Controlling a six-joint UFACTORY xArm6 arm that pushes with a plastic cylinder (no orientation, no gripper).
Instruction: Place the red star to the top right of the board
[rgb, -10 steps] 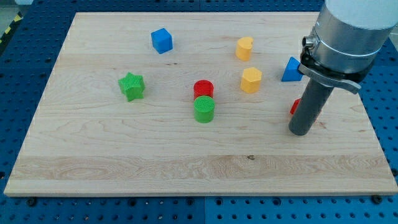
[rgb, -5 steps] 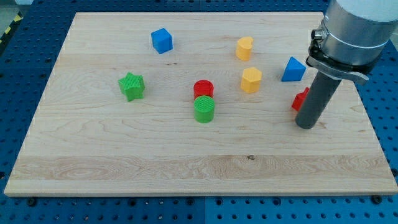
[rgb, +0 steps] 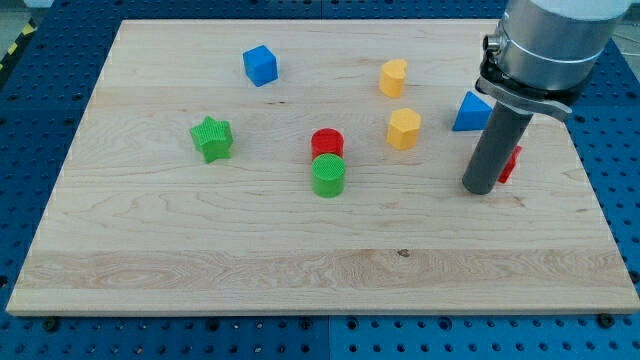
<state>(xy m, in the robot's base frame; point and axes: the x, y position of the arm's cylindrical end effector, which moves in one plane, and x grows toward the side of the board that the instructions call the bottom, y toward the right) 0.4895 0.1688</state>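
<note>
The red star (rgb: 510, 165) lies at the view's right side of the wooden board (rgb: 200, 250), mostly hidden behind the rod; only a red sliver shows on the rod's right. My tip (rgb: 480, 188) rests on the board just left of and below the star, touching or nearly touching it. A blue triangle (rgb: 470, 112) sits just above the rod's lower part.
A blue cube (rgb: 260, 65) lies at the upper left, a green star (rgb: 211, 138) at the left. A red cylinder (rgb: 327, 143) touches a green cylinder (rgb: 328, 175) at the centre. Two yellow blocks (rgb: 393, 77) (rgb: 404, 129) lie right of centre.
My tip swung right and up, then back left. The red star now shows on the rod's right side instead of its left, a little further right and up than before.
</note>
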